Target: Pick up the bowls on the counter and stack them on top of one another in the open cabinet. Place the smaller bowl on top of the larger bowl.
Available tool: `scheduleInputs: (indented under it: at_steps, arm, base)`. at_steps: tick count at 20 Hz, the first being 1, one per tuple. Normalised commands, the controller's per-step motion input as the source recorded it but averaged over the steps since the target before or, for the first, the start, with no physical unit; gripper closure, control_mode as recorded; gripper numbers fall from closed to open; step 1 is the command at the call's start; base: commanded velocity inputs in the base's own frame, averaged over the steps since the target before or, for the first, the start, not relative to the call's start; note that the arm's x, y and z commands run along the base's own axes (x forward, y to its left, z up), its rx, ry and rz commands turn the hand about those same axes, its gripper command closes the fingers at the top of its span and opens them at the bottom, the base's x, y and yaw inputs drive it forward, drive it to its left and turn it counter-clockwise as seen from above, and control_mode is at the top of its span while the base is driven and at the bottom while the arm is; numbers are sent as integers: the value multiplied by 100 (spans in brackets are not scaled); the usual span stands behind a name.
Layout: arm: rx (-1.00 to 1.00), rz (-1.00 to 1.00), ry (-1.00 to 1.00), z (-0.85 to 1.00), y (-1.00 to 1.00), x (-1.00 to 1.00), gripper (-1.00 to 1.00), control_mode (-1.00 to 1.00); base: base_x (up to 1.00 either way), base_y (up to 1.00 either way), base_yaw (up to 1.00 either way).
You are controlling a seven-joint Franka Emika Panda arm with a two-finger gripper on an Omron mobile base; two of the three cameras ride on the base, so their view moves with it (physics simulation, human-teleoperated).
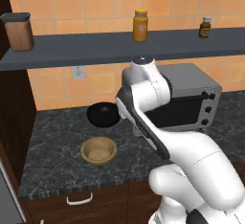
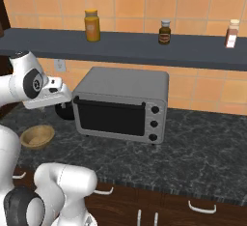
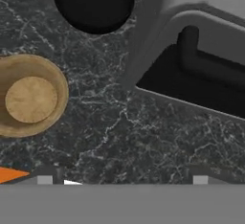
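The glossy black bowl (image 1: 103,114) (image 3: 93,3) stands on the dark marbled counter (image 1: 57,137) near the wall, half hidden behind my hand in the right base view (image 2: 64,112). The tan wooden bowl (image 1: 99,150) (image 2: 37,136) (image 3: 29,95) sits in front of it, closer to the counter edge. My gripper (image 3: 122,182) hovers above bare counter to the right of both bowls, beside the toaster oven's front corner. Its fingertips (image 3: 44,180) stand far apart and hold nothing. The slate-grey shelf (image 1: 95,48) (image 2: 144,46) runs along the wall above.
A silver toaster oven (image 1: 191,94) (image 2: 123,102) (image 3: 201,41) stands right of the bowls. On the shelf are a brown canister (image 1: 18,31), an orange jar (image 1: 140,25) (image 2: 92,25), a small dark bottle (image 1: 205,27) (image 2: 165,32) and a spice bottle (image 2: 232,33).
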Motion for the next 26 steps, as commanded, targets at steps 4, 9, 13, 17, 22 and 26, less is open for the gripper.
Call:
scheduleInputs:
  at_steps: [4, 9, 13, 17, 22, 26]
  arm:
    - [0, 0, 18, -100, 100, 0, -100, -100]
    - [2, 0, 14, -73, 68, 0, -100, -100]
    - [3, 0, 5, -39, 3, 11, -100, -100]
    - [2, -8, 0, -67, 0, 16, -100, -100]
    - [6, -10, 0, -44, 10, 25, -100, -100]
    - [1, -8, 0, -36, 9, 44, -100, -100]
  base:
    - [0, 0, 0]
    - [0, 0, 0]
    - [0, 0, 0]
    - [0, 0, 0]
    - [0, 0, 0]
    - [0, 0, 0]
